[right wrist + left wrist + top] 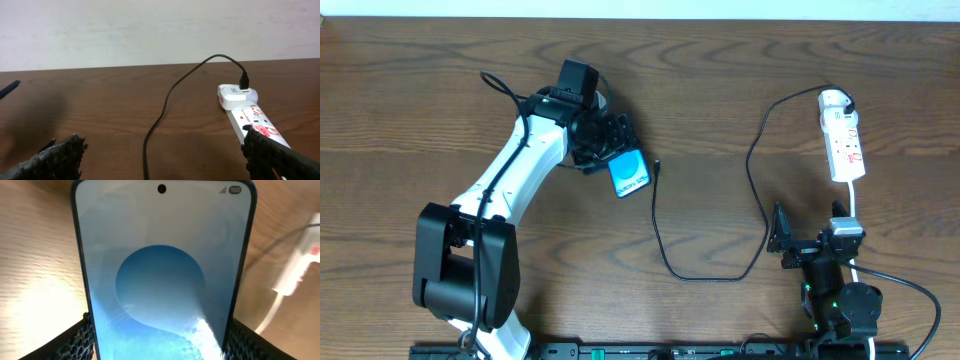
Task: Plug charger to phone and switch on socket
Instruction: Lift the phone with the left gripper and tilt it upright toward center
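My left gripper is shut on the phone, whose blue screen tilts up near the table's middle. In the left wrist view the phone fills the frame between both fingers. The black charger cable loops from its small plug end, just right of the phone, across the table to the white adapter on the socket strip at the right. My right gripper is open and empty, raised near the front edge. In the right wrist view the cable runs between the open fingers to the strip.
The strip's white cord runs down past the right arm's base. The brown wooden table spreads to the left. A pale wall stands behind the table's far edge.
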`<act>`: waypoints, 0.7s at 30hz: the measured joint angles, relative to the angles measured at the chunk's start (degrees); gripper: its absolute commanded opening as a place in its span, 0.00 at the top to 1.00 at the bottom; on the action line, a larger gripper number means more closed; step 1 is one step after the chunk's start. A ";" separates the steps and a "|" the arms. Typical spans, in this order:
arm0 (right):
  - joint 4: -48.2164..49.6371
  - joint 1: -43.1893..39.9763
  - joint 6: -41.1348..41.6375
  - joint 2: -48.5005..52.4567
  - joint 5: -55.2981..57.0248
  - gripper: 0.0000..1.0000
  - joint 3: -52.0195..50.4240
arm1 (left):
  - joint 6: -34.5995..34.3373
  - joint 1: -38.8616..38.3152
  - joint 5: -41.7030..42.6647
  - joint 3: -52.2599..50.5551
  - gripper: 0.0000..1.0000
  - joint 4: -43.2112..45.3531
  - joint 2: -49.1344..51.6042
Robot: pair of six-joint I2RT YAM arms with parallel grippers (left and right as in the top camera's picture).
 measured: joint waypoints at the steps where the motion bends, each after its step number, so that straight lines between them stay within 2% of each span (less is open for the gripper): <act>1: 0.00 0.00 0.00 0.00 -0.02 0.01 0.00 | -1.09 0.00 1.09 0.00 0.33 0.04 0.00; 14: 0.00 0.00 0.00 0.00 0.00 0.01 0.00 | -22.16 0.00 7.45 0.00 0.35 0.02 0.00; 21: 0.00 0.00 0.00 0.00 -0.02 0.01 0.00 | -26.64 0.00 9.64 0.00 0.35 0.02 0.00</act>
